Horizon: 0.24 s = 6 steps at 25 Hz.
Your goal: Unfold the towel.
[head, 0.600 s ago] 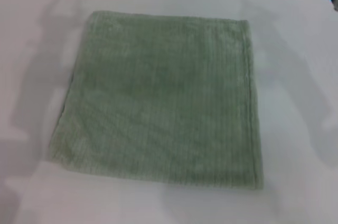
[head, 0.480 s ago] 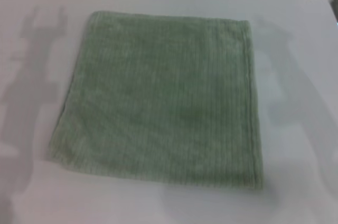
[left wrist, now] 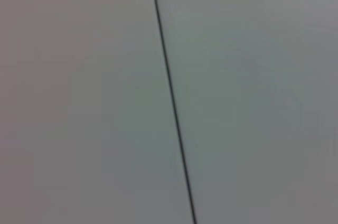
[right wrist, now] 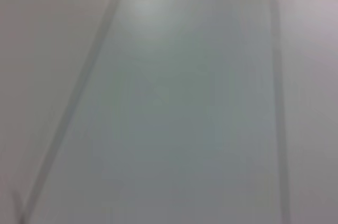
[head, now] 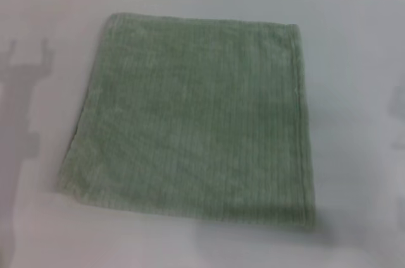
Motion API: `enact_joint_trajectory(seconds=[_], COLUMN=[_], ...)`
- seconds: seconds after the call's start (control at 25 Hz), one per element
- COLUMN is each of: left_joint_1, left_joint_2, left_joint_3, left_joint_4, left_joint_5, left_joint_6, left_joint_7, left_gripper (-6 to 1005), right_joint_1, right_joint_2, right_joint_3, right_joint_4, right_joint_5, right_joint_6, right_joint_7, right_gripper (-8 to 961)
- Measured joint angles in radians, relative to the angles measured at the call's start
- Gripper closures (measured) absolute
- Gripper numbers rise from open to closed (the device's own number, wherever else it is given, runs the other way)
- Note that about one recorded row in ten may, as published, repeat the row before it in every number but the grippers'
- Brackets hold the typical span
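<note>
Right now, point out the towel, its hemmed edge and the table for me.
towel (head: 196, 116), head view, middle of the ribbed cloth.
hemmed edge (head: 302, 122), head view, seam along the robot's right side.
table (head: 361, 91), head view, bare white surface right of the cloth.

We see the towel in a pale sage green, its pile marked with fine ribbed stripes, and a hemmed band of the same green along one side. The table under it is plain white with soft grey shadows on it. In both wrist views we see only pale grey panels split by thin dark seams.
</note>
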State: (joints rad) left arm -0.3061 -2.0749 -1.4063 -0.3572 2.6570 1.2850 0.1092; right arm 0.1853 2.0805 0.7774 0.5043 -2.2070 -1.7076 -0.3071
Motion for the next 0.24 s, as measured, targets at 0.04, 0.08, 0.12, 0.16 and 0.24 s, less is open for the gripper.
enact_joint_trajectory(seconds=[0.04,0.08,0.12,0.16,0.24], left_joint_1=[0.001,0.001,0.003,0.002,0.000], left_joint_2=[0.000,0.000,0.002,0.002,0.002], left_joint_3=[0.000,0.000,0.000,0.000,0.000], left_joint_4=[0.005,0.005,0.010,0.015,0.020], left_joint_5=[-0.011,-0.011,-0.025,-0.029,-0.031], left_joint_6=[-0.001,-0.001,-0.001,-0.001,-0.001], left_joint_7=[0.000,0.000,0.000,0.000,0.000], left_gripper=[340,339,337,335,334], right_joint_1=[0.000,-0.006,-0.011,-0.011,-0.009], right_joint_2=[0.000,0.000,0.001,0.001,0.004], right_joint_3=[0.000,0.001,-0.005,-0.005,-0.009], right_joint_4=[0.000,-0.001,-0.004,-0.004,-0.009], right_joint_5=[0.000,0.022,0.065,0.065,0.080], right_joint_6=[0.000,-0.001,0.001,0.001,0.011], right_joint_7=[0.000,0.015,0.029,0.029,0.028], right_gripper=[896,868,841,814,759])
